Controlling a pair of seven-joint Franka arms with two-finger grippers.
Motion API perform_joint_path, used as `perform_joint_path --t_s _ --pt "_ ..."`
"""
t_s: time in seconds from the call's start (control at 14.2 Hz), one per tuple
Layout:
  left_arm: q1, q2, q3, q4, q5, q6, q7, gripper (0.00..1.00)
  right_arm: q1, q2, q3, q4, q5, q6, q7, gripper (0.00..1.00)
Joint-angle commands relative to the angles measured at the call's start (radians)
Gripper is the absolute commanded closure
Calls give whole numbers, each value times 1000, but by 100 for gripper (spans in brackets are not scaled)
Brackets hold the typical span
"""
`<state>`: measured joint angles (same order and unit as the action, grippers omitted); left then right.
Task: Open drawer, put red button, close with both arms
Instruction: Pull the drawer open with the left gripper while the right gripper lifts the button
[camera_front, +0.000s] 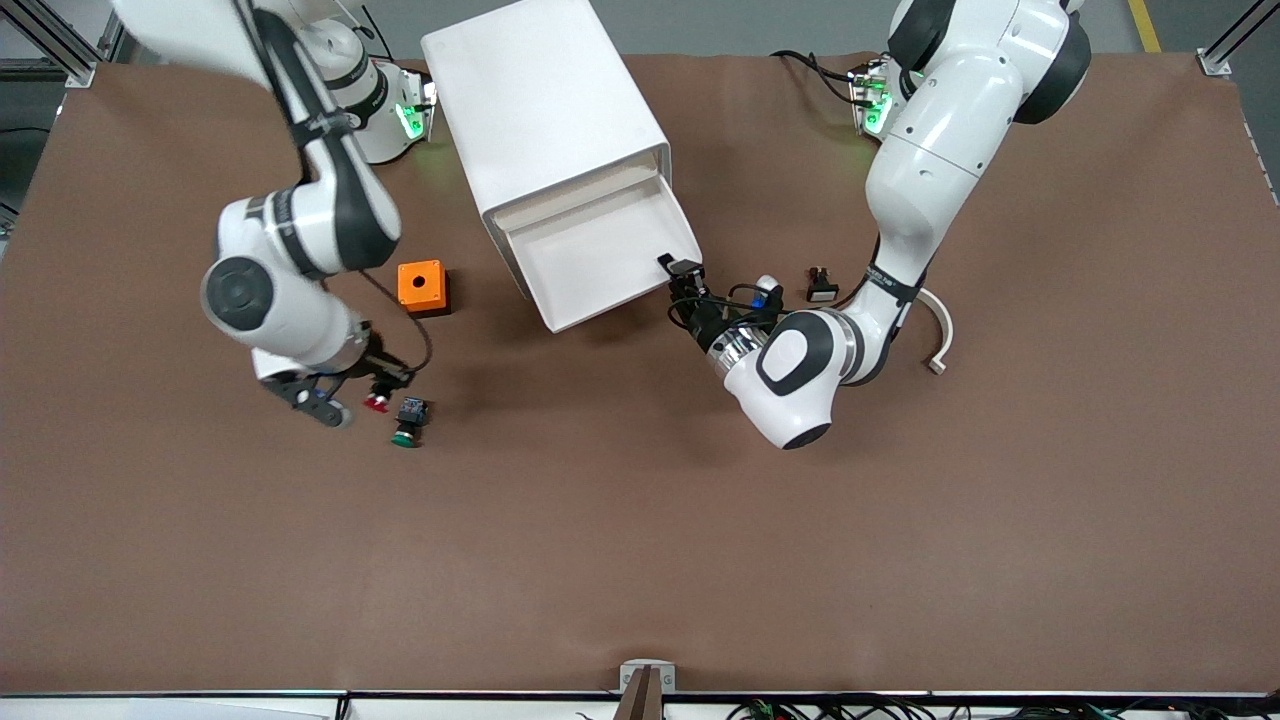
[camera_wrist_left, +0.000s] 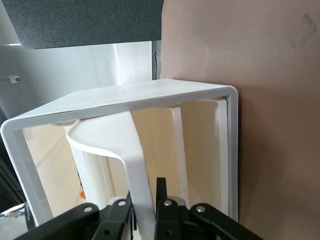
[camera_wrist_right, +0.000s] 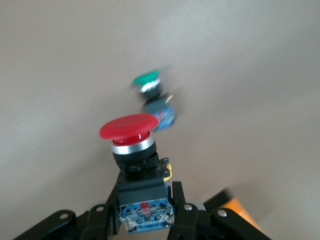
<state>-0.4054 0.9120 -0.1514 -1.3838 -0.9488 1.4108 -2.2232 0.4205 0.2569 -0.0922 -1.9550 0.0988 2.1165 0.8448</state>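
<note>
The brown tabletop (camera_front: 640, 560) carries a white drawer cabinet (camera_front: 550, 130), an orange box (camera_front: 421, 285), a green button (camera_front: 408, 420), a small black part (camera_front: 822, 286) and a curved white piece (camera_front: 940, 335).

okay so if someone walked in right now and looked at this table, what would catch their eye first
Probably the white cabinet mid-table with its drawer pulled open, the left gripper shut on the drawer's front edge. Next, toward the right arm's end, the right gripper shut on the red button, beside the green button.

drawer: I see the white plastic drawer (camera_front: 600, 250) pulled out of the white cabinet (camera_front: 540, 110).
box: small orange box (camera_front: 421, 285) beside it, toward the right arm's end.
</note>
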Motion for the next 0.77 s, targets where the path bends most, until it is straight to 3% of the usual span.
perform_joint_path --t_s 0.0,0.07,0.7 --pt "10 11 7 8 -2 2 29 49 108 -4 -9 74 45 -70 192 100" --pt "10 10 7 11 -2 7 64 0 145 -2 -11 112 71 -104 257 100" --pt "14 -7 10 155 2 0 302 0 446 5 -11 128 78 -15 765 100"
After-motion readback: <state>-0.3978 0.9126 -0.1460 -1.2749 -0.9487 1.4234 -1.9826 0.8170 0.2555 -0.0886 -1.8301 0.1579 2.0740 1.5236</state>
